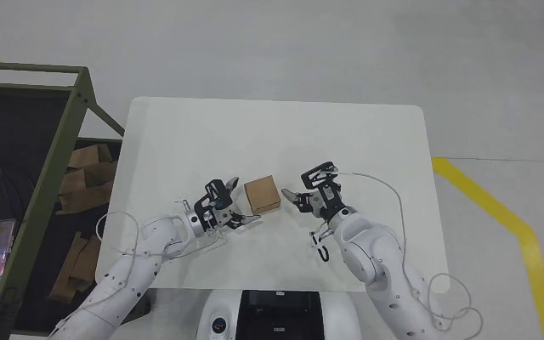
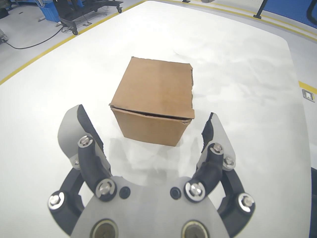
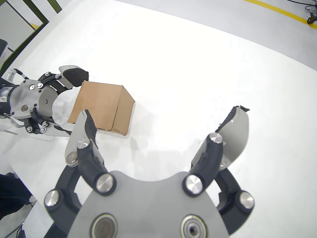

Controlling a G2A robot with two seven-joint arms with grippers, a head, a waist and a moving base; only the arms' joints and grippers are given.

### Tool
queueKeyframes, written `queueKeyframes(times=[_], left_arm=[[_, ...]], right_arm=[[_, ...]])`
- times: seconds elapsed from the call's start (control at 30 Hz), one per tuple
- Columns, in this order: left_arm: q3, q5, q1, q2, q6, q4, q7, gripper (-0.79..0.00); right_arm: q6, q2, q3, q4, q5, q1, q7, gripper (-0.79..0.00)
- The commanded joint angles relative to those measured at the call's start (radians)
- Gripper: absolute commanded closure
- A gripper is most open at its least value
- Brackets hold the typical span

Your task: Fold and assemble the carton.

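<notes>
A small brown carton [image 1: 263, 194] stands closed on the white table [image 1: 340, 136], its top flap lying flat with a thin gap along one edge [image 2: 153, 92]. My left gripper [image 2: 146, 122] is open just short of the carton, touching nothing; from above it sits at the carton's left [image 1: 231, 204]. My right gripper [image 3: 163, 117] is open too, a little to the carton's right [image 1: 299, 191], holding nothing. In the right wrist view the carton [image 3: 104, 107] lies between the two grippers, with the left gripper [image 3: 66, 100] beyond it.
A green-framed bin [image 1: 59, 161] with flat brown cardboard pieces [image 1: 85, 178] stands off the table's left side. A white cable [image 1: 382, 183] trails from the right arm. A yellow floor line [image 1: 493, 204] runs at the right.
</notes>
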Motion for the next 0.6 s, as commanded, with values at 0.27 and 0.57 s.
queueKeyframes(times=[0.27,0.57], left_arm=[[0.063,-0.052,-0.094,-0.029,-0.047,0.101,-0.016,-0.785],[0.103,-0.046,-0.121,-0.047,-0.029,0.117,-0.019,-0.785]], right_arm=[[-0.001,0.000,-0.001,-0.002,-0.004,-0.001,0.000,-0.785],[-0.001,-0.001,0.001,-0.004,-0.006,-0.003,-0.002,-0.785]])
